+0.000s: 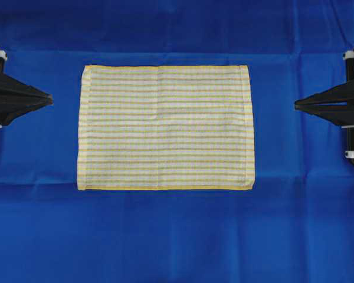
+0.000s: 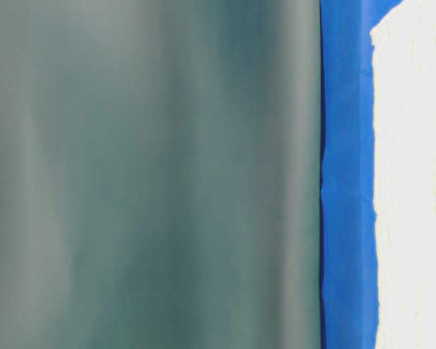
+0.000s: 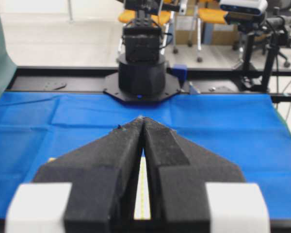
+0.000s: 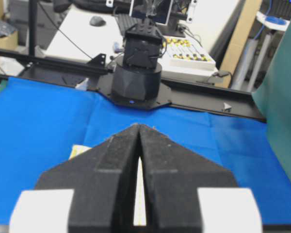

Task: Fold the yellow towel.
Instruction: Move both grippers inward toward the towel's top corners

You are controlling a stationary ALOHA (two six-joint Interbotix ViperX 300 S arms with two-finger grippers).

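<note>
The yellow towel [image 1: 165,127], white with fine yellow stripes and yellow hems, lies flat and fully spread in the middle of the blue sheet [image 1: 177,236]. My left gripper [image 1: 49,98] is shut and empty, its tip a short way off the towel's left edge. On the opposite side my right gripper [image 1: 297,104] is also shut and empty, clear of the towel's right edge. In the left wrist view a strip of the towel [image 3: 142,194] shows through the slot behind my left gripper [image 3: 142,119]. The right wrist view shows a towel corner [image 4: 80,150] beside my right gripper [image 4: 138,126].
The blue sheet covers the whole table, with creases near the front and back. The opposite arm's black base [image 3: 141,73] stands at the table's far edge in each wrist view. A dark green curtain [image 2: 152,174] fills most of the table-level view.
</note>
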